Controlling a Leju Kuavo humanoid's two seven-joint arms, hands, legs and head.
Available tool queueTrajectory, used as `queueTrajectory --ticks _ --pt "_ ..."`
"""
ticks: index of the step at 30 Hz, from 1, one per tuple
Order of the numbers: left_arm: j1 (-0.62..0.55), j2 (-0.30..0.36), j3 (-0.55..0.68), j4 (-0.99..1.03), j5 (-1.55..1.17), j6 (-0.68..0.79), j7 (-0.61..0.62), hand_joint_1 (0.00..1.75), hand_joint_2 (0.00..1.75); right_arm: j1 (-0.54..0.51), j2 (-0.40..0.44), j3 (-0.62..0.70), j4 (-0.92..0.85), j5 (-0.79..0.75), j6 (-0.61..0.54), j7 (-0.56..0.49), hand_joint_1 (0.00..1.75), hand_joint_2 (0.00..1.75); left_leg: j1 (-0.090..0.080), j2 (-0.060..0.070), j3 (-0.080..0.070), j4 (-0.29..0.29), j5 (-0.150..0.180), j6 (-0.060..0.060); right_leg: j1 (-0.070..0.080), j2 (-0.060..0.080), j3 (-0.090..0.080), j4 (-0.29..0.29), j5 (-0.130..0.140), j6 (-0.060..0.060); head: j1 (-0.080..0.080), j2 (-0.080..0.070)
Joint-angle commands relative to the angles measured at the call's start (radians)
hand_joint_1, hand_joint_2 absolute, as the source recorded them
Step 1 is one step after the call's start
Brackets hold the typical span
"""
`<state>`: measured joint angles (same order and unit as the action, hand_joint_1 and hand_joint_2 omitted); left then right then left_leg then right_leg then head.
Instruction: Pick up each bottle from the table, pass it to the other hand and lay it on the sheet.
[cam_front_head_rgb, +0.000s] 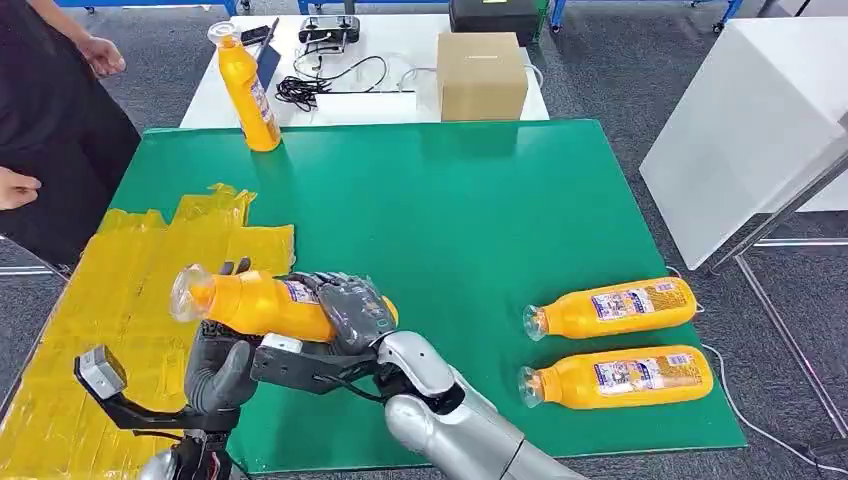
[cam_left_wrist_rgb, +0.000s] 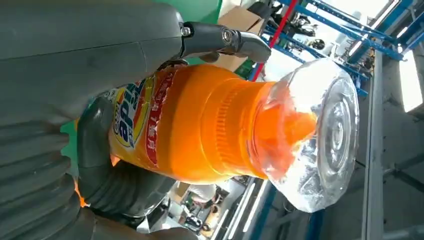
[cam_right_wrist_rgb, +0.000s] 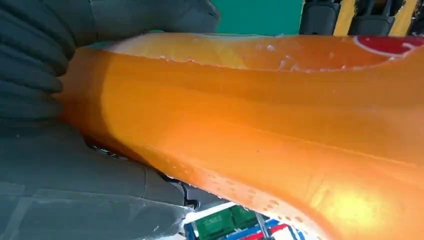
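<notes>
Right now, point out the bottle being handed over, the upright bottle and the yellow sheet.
held bottle (cam_front_head_rgb: 262, 305), head view, orange body.
upright bottle (cam_front_head_rgb: 250, 95), head view, label.
yellow sheet (cam_front_head_rgb: 110, 300), head view, bare middle.

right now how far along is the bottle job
Nothing lies on the yellow sheet yet. One bottle is mid-handover, held by both the right hand and the left hand. Two bottles lie on the green mat, and one stands at its far edge.
</notes>
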<state>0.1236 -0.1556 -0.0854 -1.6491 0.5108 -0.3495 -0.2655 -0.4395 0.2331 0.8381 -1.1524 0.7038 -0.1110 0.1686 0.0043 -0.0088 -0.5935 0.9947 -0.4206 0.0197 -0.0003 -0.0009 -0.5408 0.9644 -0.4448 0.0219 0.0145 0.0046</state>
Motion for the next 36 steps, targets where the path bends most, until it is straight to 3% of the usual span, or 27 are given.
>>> queueTrajectory --ticks 1,28,36 --pt "0.003 0.028 0.004 -0.017 -0.014 0.000 0.004 0.00 1.75 -0.046 -0.015 0.088 0.073 0.044 0.034 0.039 1.75 1.75 0.000 0.001 0.002 -0.001 -0.001 0.000 0.000 0.000 0.003 -0.001 -0.001 0.000 0.000 0.000" --pt "0.035 0.096 -0.035 -0.087 -0.125 0.023 0.051 0.00 1.75 -0.063 -0.005 0.192 0.047 0.140 0.097 0.129 1.75 1.75 0.001 0.000 0.003 0.000 -0.001 -0.001 0.001 -0.001 0.003 -0.001 -0.001 0.000 0.000 0.000" --pt "0.002 0.104 -0.084 -0.091 -0.163 0.074 0.102 0.00 1.75 -0.086 0.048 0.144 0.078 0.130 0.007 0.166 1.75 1.75 0.001 -0.001 0.001 0.000 -0.001 -0.001 0.001 -0.001 0.002 0.000 -0.001 0.000 0.000 0.000"
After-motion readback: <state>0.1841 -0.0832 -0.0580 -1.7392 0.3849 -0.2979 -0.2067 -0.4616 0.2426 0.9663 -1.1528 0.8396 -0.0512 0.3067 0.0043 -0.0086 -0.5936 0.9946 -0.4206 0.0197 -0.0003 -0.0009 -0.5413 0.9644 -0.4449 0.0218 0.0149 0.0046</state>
